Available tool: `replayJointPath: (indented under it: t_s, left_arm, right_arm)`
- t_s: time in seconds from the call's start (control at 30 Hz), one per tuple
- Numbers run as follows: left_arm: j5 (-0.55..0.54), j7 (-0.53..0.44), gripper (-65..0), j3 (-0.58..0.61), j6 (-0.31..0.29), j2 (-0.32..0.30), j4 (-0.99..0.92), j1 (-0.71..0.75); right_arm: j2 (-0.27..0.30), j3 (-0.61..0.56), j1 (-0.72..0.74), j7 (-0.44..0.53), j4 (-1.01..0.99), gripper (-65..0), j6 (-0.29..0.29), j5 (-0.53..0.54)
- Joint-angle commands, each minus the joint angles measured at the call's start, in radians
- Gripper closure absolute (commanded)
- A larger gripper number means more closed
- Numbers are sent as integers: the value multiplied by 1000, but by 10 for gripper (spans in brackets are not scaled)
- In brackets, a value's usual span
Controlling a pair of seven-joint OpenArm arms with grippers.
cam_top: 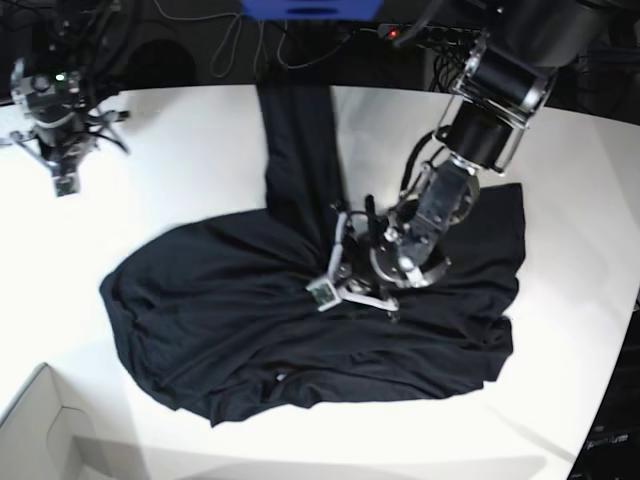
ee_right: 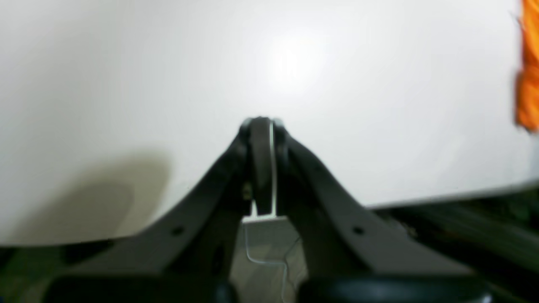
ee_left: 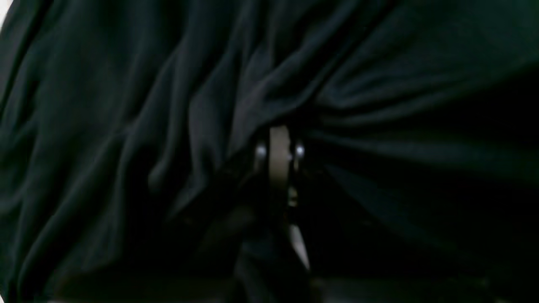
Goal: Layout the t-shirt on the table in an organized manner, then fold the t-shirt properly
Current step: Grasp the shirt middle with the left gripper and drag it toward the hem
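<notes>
The black t-shirt (cam_top: 300, 320) lies crumpled over the middle of the white table (cam_top: 190, 170), wide and rumpled across its near part, with one narrow stretch running up toward the far edge; the left gripper (cam_top: 338, 272) is down in the middle of the cloth, on the base view's right, with its arm reaching in from the upper right; in the left wrist view the left gripper (ee_left: 279, 145) has its jaws clenched together, and dark folds of the t-shirt (ee_left: 126, 126) radiate from the tips and fill nearly the whole picture, so the fabric looks pinched there, though the dimness hides the exact contact; the right gripper (cam_top: 64, 186) hangs at the far left of the table, well apart from the garment; in the right wrist view the right gripper (ee_right: 261, 124) has its jaws pressed shut with nothing between them, over bare table (ee_right: 126, 84), casting a soft shadow to the left; a pale cardboard box (cam_top: 40, 430) sits at the near left corner, just off the shirt's lower left edge; a blurred orange thing (ee_right: 529, 67) shows at the right margin of the right wrist view; a blue object (cam_top: 310, 8) and cables lie beyond the table's far edge
</notes>
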Motion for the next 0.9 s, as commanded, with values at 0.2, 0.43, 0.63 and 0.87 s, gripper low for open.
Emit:
replayJointPath:
  t_s: [0.2, 0.43, 0.63, 0.87]
  left_arm:
    - [39, 68, 0, -20, -5, 25, -82, -76]
    - [33, 68, 0, -27, -3, 57, -83, -80]
    - [41, 68, 0, -98, -2, 129, -90, -117]
    - [35, 69, 0, -195, -2, 181, -77, -151]
  right_arm:
    - [-6, -269, 22, 19, 22, 0, 5, 12]
    - [-37, -474, 94, 9, 16, 0, 5, 12]
    - [-63, -623, 3, 18, 16, 0, 5, 14]
    - [-55, -803, -41, 10, 13, 0, 5, 14]
